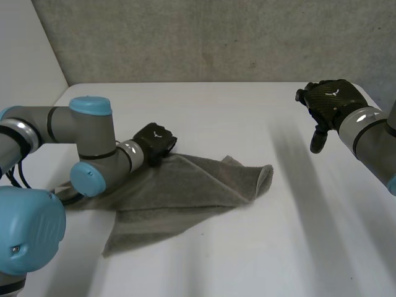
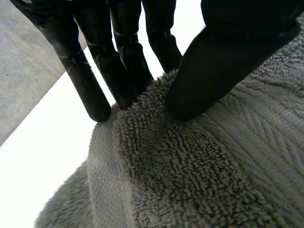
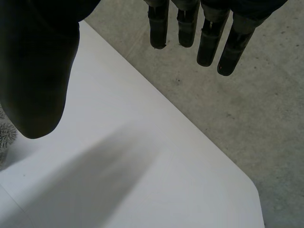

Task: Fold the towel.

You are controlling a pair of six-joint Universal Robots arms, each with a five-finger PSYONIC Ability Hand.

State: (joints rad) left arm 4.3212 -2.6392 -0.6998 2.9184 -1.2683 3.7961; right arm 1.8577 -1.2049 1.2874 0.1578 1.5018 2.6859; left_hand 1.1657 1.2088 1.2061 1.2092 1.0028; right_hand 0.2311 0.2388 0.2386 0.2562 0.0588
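A grey terry towel (image 1: 185, 189) lies rumpled and partly doubled over on the white table (image 1: 247, 111), left of centre. My left hand (image 1: 154, 142) rests on the towel's far edge near a corner. In the left wrist view its thumb (image 2: 223, 61) presses onto the towel (image 2: 199, 171) from above while the fingers (image 2: 88, 80) reach behind the raised edge, pinching the cloth. My right hand (image 1: 331, 102) hangs in the air at the far right, well away from the towel, with straight fingers (image 3: 209, 38) and thumb (image 3: 33, 71) spread and nothing between them.
The table's far edge meets a grey wall (image 1: 216, 37). Its right edge and a rounded corner (image 3: 247, 185) lie under my right hand, with grey floor (image 3: 247, 109) beyond. The left arm's elbow (image 1: 93, 176) lies over the towel's left part.
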